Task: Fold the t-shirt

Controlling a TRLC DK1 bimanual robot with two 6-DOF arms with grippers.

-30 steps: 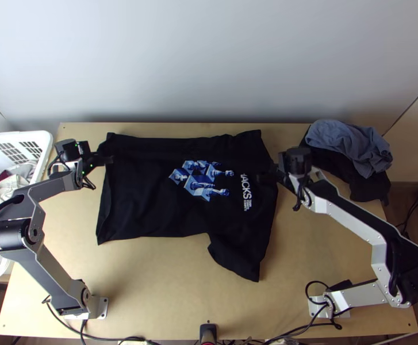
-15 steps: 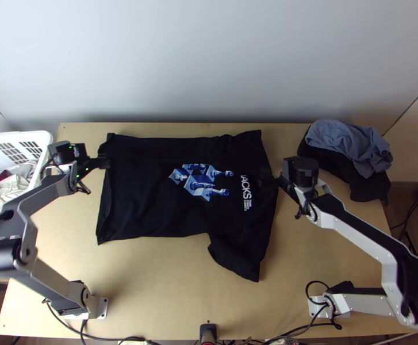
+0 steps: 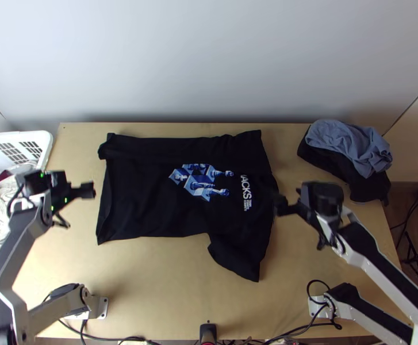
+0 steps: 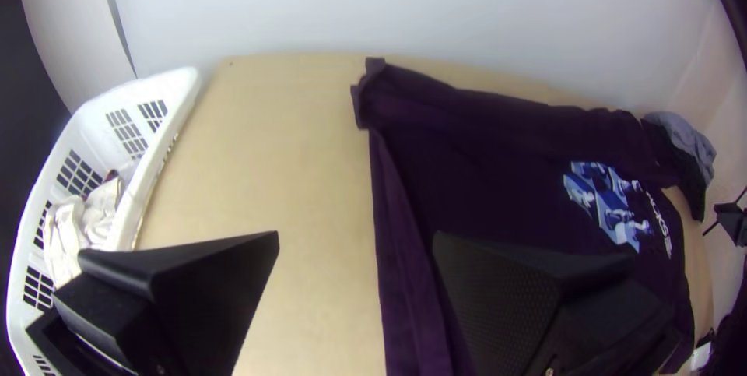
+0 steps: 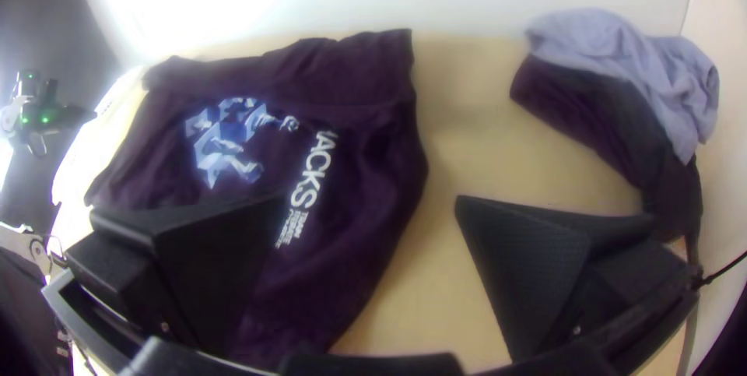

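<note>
Beside the white basket (image 3: 18,134), the left gripper (image 3: 87,191) is hovering, fingers spread wide, holding nothing. Across the table (image 3: 168,287), the black t-shirt (image 3: 145,201) is lying print up, its far strip folded over, a flap pointing nearward. By its right edge, the right gripper (image 3: 282,206) is hanging, fingers wide apart and empty. Farther right, a blue-grey cloth (image 3: 344,141) is lying bunched on black cloth (image 3: 365,188).
</note>
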